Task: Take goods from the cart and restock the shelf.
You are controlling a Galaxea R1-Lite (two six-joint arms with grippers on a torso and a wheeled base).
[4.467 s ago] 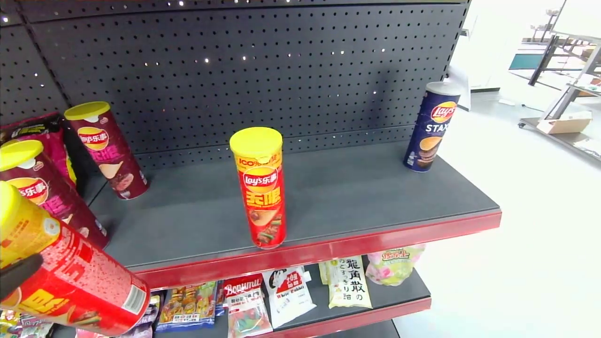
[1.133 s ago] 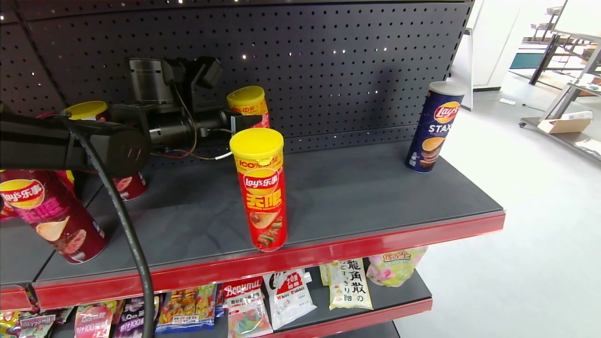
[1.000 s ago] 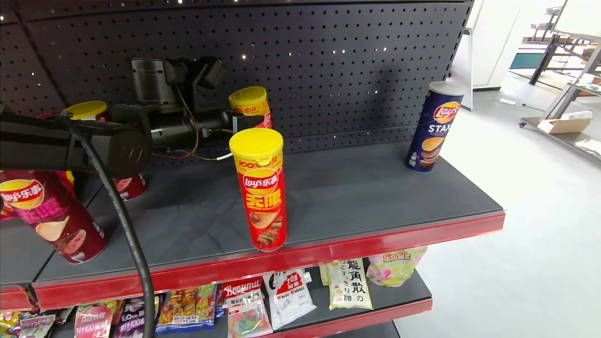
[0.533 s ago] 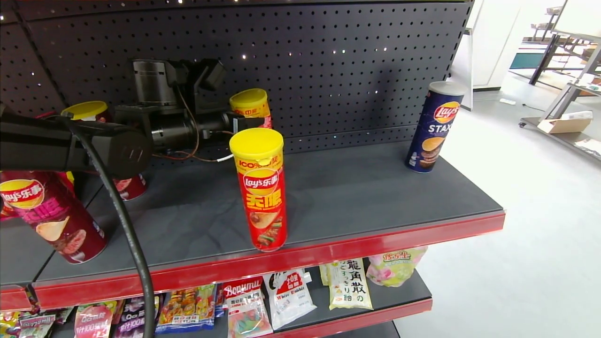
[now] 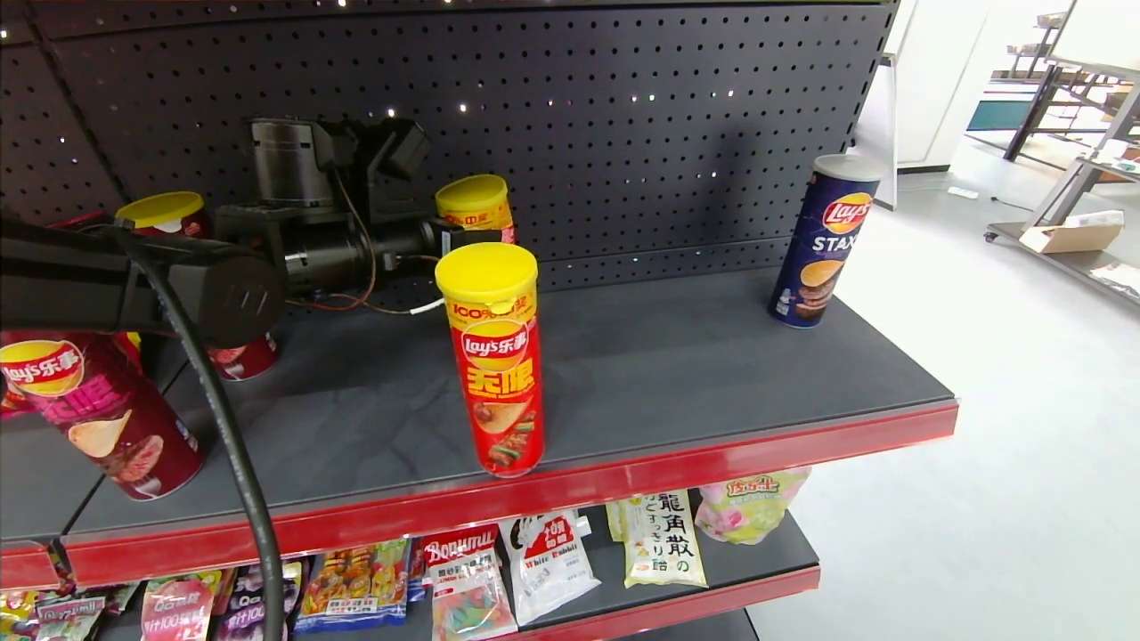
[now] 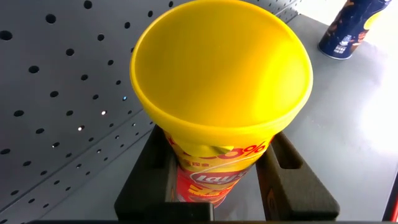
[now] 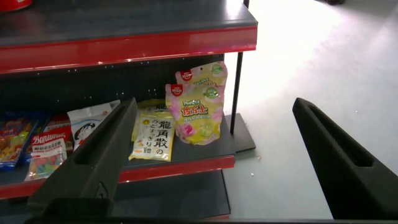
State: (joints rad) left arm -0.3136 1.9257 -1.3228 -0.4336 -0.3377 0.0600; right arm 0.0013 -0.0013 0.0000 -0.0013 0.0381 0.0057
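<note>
My left gripper [image 5: 463, 233] is shut on a red chip can with a yellow lid [image 5: 475, 205]. It holds the can upright at the back of the grey shelf [image 5: 712, 356], close to the pegboard and behind the front red can [image 5: 492, 356]. That front can hides the held can's base. In the left wrist view the held can [image 6: 221, 93] sits between the two black fingers [image 6: 149, 180] of the left gripper [image 6: 217, 190]. My right gripper [image 7: 217, 162] is open and holds nothing. It faces the lower shelf's snack bags [image 7: 196, 106].
A blue can [image 5: 821, 240] stands at the shelf's right back. Two maroon cans [image 5: 98, 409] [image 5: 169, 214] stand on the left. The left arm and its cable [image 5: 232, 445] cross the shelf's left half. Bare shelf lies between the front red can and the blue can.
The left arm carried the red can from the front left to the back of the shelf. Over the last second the can sank slightly.
</note>
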